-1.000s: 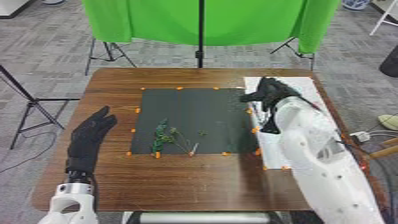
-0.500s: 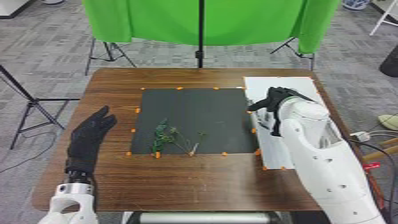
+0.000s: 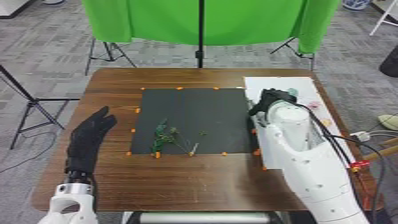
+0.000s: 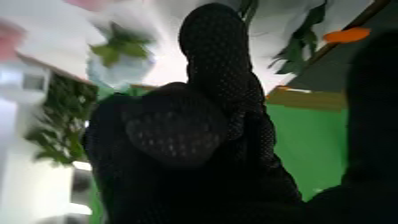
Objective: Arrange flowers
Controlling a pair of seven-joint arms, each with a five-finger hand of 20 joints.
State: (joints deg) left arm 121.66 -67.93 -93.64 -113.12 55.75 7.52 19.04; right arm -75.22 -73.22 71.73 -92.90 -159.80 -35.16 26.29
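Green stems point(image 3: 162, 137): on the dark mat point(image 3: 197, 107), towards its near left corner.
Pink flower point(image 3: 314, 105): on the white sheet point(image 3: 274, 82), right of my right hand point(image 3: 274, 98).
Leafy stem point(image 4: 304, 42): on the sheet, near the mat's edge.
Right fingers: one straight, another bent, apart from my thumb.
Left hand point(image 3: 89, 137): left of the mat, fingers straight.
Orange markers point(image 3: 179, 88): around the mat.
Counter point(image 3: 178, 187): brown wood, under mat and sheet.
Green cloth point(image 3: 151, 22): beyond the counter's far edge.
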